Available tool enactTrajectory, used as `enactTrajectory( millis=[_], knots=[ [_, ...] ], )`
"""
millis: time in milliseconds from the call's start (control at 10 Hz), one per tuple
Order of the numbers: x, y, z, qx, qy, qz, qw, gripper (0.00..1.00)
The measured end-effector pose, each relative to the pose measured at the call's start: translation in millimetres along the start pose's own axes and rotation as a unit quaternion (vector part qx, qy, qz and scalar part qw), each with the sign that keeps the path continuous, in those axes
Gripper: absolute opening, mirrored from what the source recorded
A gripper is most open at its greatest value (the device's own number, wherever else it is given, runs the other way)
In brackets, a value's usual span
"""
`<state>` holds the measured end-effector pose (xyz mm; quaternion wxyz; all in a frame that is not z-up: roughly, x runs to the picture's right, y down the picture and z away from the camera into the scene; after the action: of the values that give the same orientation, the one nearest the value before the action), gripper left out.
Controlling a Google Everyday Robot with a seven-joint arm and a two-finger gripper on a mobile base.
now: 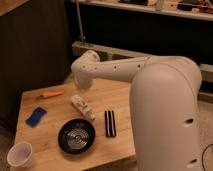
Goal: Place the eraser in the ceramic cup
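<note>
The eraser (110, 123) lies flat on the wooden table (55, 105), just right of the black bowl (76, 136), its long axis running near to far with the far end beside the white packet (82, 107). The ceramic cup (20, 154) stands upright at the near left corner, well apart from the eraser, with the bowl between them. The gripper hangs below the arm's rounded wrist (85, 70) above the far side of the table, fingers pressed together and holding nothing.
</note>
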<state>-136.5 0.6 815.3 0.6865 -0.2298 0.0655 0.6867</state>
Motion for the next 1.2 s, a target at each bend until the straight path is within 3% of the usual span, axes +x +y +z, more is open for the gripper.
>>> enactTrajectory(
  millis=[900,1200],
  knots=[
    [-0.1,-0.1,0.0,0.0,0.0,0.0,1.0,0.03],
    [-3.7,-15.8,-2.5,-0.007,0.0,0.017,0.9998,0.03]
  ],
)
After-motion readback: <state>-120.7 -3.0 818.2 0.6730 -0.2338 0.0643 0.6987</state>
